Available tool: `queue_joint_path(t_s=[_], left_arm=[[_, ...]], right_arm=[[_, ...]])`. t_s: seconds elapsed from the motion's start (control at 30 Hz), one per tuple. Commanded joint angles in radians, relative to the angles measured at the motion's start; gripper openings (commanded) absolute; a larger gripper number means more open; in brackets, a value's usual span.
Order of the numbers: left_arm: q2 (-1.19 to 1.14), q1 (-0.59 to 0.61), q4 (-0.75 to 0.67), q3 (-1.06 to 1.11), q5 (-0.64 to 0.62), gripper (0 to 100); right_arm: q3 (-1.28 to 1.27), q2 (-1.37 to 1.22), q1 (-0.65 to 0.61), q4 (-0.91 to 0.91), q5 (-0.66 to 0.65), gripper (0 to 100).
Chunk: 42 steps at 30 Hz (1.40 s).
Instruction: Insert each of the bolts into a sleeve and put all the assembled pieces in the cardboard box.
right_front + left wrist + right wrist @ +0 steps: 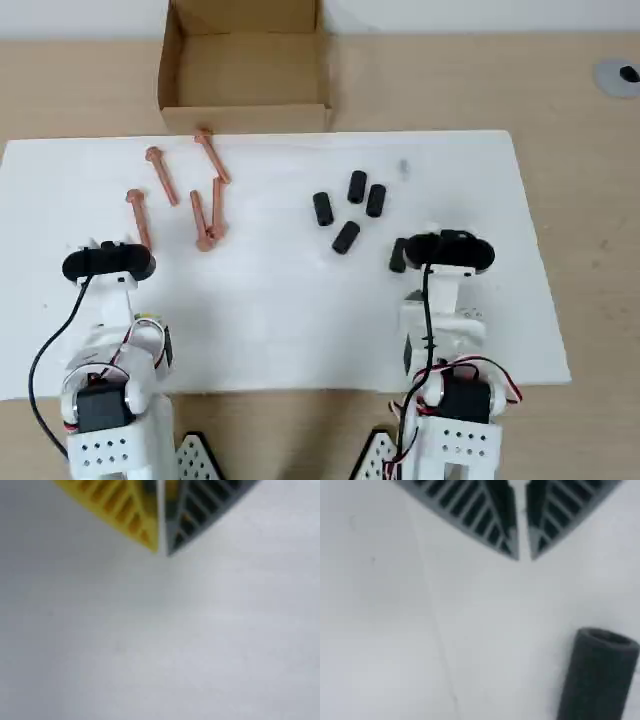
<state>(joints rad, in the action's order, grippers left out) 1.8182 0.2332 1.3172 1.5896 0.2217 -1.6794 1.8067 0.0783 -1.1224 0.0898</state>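
The left gripper (162,550) presses its ribbed yellow and grey fingers together on nothing; the right gripper (524,555) is closed empty too, near a matte black hollow cylindrical sleeve (597,675). Five slender copper-coloured bolts (162,178) lie at ten o'clock on the white sheet (270,320), probably sorted by arm; the open brown cardboard box (245,118) sits at twelve
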Motion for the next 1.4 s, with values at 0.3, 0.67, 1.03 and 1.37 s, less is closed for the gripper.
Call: queue_joint_path(t_s=[0.3,0.67,1.03,1.37], left_arm=[[0.005,0.012,-0.015,-0.005,0.002,1],[0.005,0.008,-0.015,-0.005,0.002,1],[0.005,0.005,-0.017,-0.005,0.002,1],[0.005,0.003,-0.02,-0.005,0.002,1]], right_arm=[[0.002,0.113,0.015,0.017,-0.008,1.0],[0.002,0.113,0.015,0.017,-0.008,1.0],[0.001,0.113,0.007,0.023,-0.002,1.0],[0.001,0.113,-0.038,0.023,-0.008,1.1]])
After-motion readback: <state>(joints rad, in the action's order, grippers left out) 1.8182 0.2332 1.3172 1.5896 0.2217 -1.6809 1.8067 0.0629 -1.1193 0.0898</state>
